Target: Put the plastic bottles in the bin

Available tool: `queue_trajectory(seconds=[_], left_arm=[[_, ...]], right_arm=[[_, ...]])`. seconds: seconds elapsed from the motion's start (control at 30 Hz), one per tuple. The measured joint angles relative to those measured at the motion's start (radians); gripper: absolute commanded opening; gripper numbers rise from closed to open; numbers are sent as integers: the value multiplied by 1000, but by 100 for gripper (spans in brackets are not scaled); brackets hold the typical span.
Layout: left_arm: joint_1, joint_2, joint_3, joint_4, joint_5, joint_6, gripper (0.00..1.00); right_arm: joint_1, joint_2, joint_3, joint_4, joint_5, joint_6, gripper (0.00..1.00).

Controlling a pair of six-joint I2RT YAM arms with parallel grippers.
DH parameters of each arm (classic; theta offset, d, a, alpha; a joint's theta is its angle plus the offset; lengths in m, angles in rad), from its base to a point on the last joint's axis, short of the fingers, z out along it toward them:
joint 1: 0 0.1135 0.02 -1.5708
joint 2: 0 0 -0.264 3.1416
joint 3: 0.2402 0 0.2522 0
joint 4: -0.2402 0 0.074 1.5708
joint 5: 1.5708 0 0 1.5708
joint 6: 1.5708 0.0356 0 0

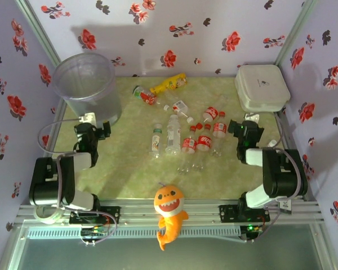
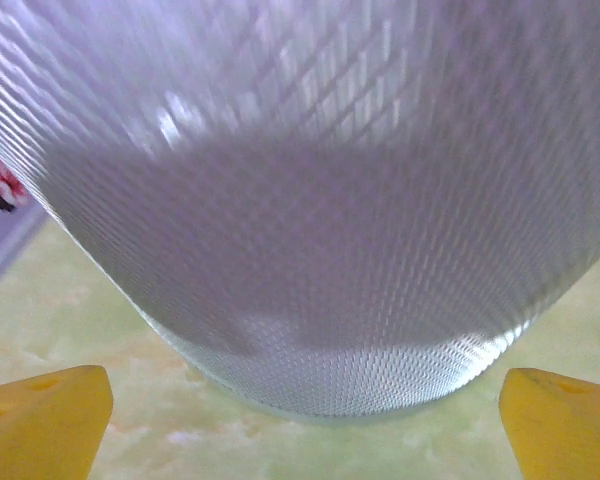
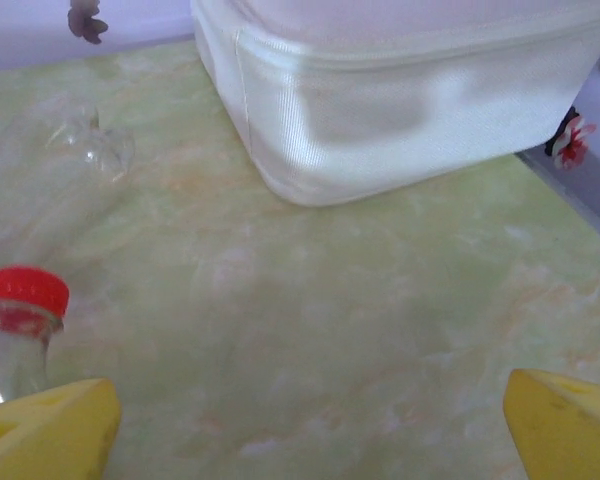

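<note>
Plainly, nothing is held yet. In the left wrist view the yellow fingers [image 2: 40, 415] of the left gripper [image 2: 300, 430] are seen at the lower corners of the frame, spread wide apart, with only bare table between them. The ribbed wall of the bin [image 2: 320, 200] is faced just beyond them, and no contact with it can be made out.

In the right wrist view the fingers [image 3: 50, 430] of the right gripper [image 3: 310, 430] are likewise held fully apart and empty. A red-capped bottle [image 3: 20, 300] lies just beside the left-hand finger at the lower left edge, and the white lidded box [image 3: 400, 90] is seen at the upper right.

From above, the bin [image 1: 87, 84] is placed at the upper left of the frame, and no bottle can be made out inside it. The plastic bottles [image 1: 197, 135] are scattered over the middle of the table [image 1: 135, 174], all lying on their sides, with the yellow bottle [image 1: 169, 83] towards the top. The task is judged to be at its start, with every bottle left to be moved.
</note>
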Motion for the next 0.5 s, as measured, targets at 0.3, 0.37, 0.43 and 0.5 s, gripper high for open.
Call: queue_trajectory(seconds=[0.3,0.37,0.43,0.5], left_arm=[[-45,-285,293,-495,-37,-117,100],[-77,-310,365,-605,-37,-146,100],[-120,-324,422,-717,-30,-180,100],[-167,-325,458,-809,-20,-214,100]], right_arm=[[7,-135,385,-600,12,113,99],[26,-142,480,-760,-1,153,99],[74,-151,548,-906,-14,189,99],[141,-156,586,-1030,-27,224,99]])
